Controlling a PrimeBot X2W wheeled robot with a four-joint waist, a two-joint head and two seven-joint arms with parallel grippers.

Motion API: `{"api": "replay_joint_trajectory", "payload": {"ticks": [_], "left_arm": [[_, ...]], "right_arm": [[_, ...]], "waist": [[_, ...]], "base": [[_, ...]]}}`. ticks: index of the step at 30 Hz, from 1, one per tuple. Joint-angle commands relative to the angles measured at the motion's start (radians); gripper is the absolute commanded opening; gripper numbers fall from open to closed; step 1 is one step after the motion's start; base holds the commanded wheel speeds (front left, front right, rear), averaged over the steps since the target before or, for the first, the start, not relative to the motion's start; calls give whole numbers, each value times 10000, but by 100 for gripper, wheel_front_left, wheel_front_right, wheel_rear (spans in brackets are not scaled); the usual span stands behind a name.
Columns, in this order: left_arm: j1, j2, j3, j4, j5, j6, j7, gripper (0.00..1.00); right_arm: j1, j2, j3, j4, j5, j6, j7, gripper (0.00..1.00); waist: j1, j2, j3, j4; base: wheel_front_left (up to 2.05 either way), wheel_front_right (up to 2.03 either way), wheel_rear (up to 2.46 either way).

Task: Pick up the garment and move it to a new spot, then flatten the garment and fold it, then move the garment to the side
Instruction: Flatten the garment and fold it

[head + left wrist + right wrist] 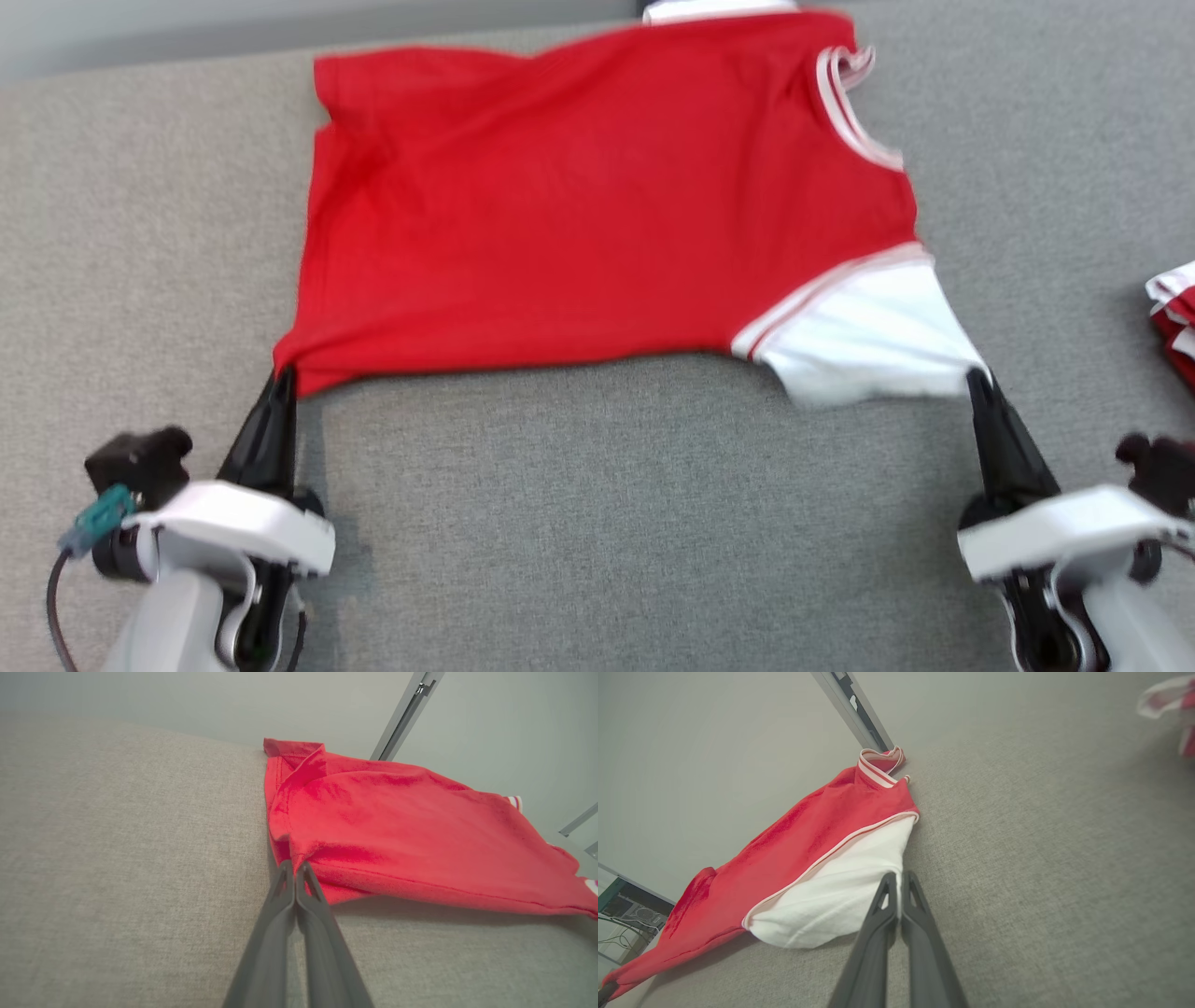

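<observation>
The garment (597, 196) is a red T-shirt with white sleeves and a striped collar, stretched sideways over the grey table with its near edge raised. My left gripper (283, 378) is shut on its red hem corner (299, 868). Pinched in my right gripper (976, 378) is the edge of the white sleeve (868, 341). In the left wrist view the garment (411, 835) hangs from my closed left gripper (294, 864). My right gripper (899, 875) holds the sleeve (836, 900) in the right wrist view, where the collar (878, 763) lies farther off.
The grey fabric-covered table (597, 523) stretches wide in front of the garment. Another red and white cloth (1174, 317) lies at the right edge. The far sleeve hangs past the table's back edge (709, 9). A metal post (852, 707) stands behind.
</observation>
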Motion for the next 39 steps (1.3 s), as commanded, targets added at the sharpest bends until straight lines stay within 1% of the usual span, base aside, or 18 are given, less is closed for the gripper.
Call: {"api": "replay_joint_trajectory", "payload": {"ticks": [1, 5, 7, 12, 13, 17, 19, 22, 26, 30, 34, 36, 39], "left_arm": [[568, 206, 51, -562, -26, 188, 213, 0], [1966, 515, 77, -2359, -29, 777, 1031, 0], [2653, 714, 174, -3271, -105, 1067, 1482, 0], [4342, 1118, 339, -5649, -54, 1987, 2591, 0], [4342, 1118, 339, -5649, -54, 1987, 2591, 0], [5491, 1260, 414, -7173, -96, 2687, 3454, 0], [5940, 1194, 504, -7780, -221, 3015, 3752, 0], [6391, 1185, 580, -8373, -334, 3337, 4108, 0], [6582, 1250, 567, -8785, -361, 3500, 4362, 0], [6357, 1367, 608, -8910, -376, 3515, 4533, 0], [5913, 1506, 735, -8847, -596, 3343, 4700, 0], [5619, 1545, 840, -8743, -748, 3265, 4732, 0], [5057, 1602, 943, -8507, -1034, 3021, 4790, 0]], "right_arm": [[652, -99, -192, -459, -18, -4, 98, 0], [2159, -39, -726, -1861, -105, -4, 955, 0], [2899, 48, -1011, -2560, -267, -4, 1582, 0], [4435, 472, -2026, -4355, -794, -4, 3390, 0], [4435, 472, -2026, -4355, -794, -4, 3390, 0], [5271, 947, -2796, -5568, -1369, -4, 4823, 0], [5529, 1138, -3105, -6112, -1644, -4, 5407, 0], [5769, 1353, -3472, -6623, -1972, -4, 6118, 0], [5836, 1502, -3743, -6968, -2231, -4, 6844, 0], [5432, 1547, -3862, -7092, -2306, -4, 7488, 0], [4605, 1557, -3769, -7051, -2077, -4, 8097, 0], [3902, 1527, -3738, -6942, -1959, -4, 8343, 0], [2722, 1328, -3631, -6489, -1836, -4, 8638, 0]], "waist": [[0, 0, -522, 22], [0, 0, -1086, -27], [0, 0, -1324, -77], [0, 0, -1810, -230], [0, 0, -1810, -230], [0, 0, -2048, -299], [0, 0, -2121, -287], [0, 0, -2163, -241], [0, 0, -2126, -147], [0, 0, -1948, -159], [0, 0, -1612, -246], [0, 0, -1350, -330], [0, 0, -907, -380]], "base": [[0, 0, 0], [0, 0, 0], [0, 0, 0], [0, 0, 0], [0, 0, 0], [0, 0, 0], [0, 0, 0], [0, 0, 0], [0, 0, 0], [0, 0, 0], [0, 0, 0], [0, 0, 0], [0, 0, 0]]}}
